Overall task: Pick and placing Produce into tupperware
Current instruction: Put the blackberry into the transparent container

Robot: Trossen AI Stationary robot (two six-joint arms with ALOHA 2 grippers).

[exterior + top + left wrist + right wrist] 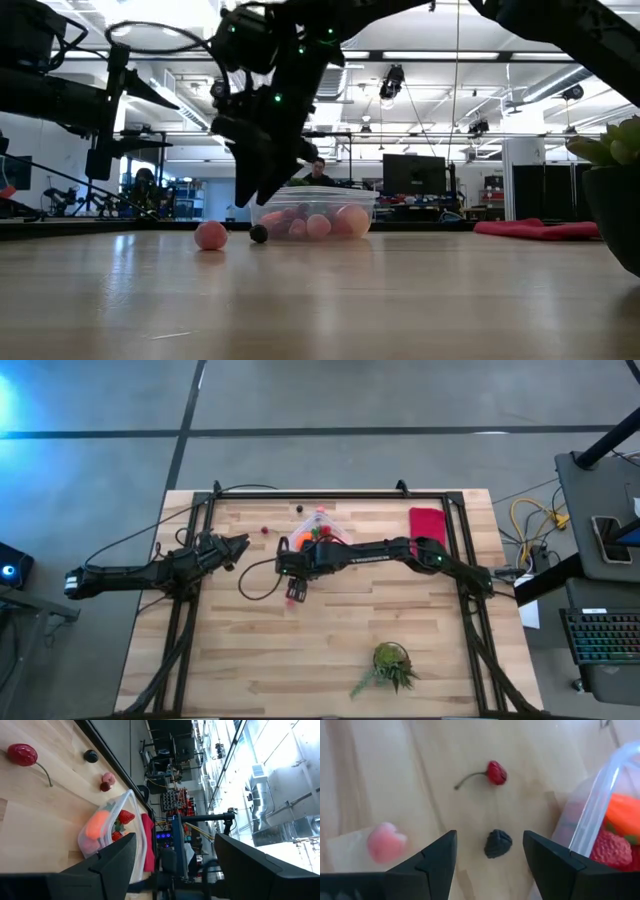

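The clear tupperware point(318, 537) point(315, 215) point(592, 820) stands on the table's far middle and holds an orange carrot-like piece and red berries. Loose produce lies around it: a red cherry point(265, 530) point(496, 772), a pink piece point(295, 592) point(210, 235) point(386, 842), and a black berry point(497, 843) point(259, 233). Another black berry point(298, 509) and a pink piece point(320, 512) lie near the far edge. My right gripper point(489, 834) point(255, 190) is open, pointing down, with its fingers either side of the black berry and above it. My left gripper point(175, 837) point(238, 546) waits open at the table's left.
A green spiky plant point(388, 665) point(615, 190) stands near the table's near right. A magenta cloth point(428, 523) point(530, 228) lies flat at the far right. A dark frame and cables run along the table's edges. A person point(318, 172) sits far behind the table.
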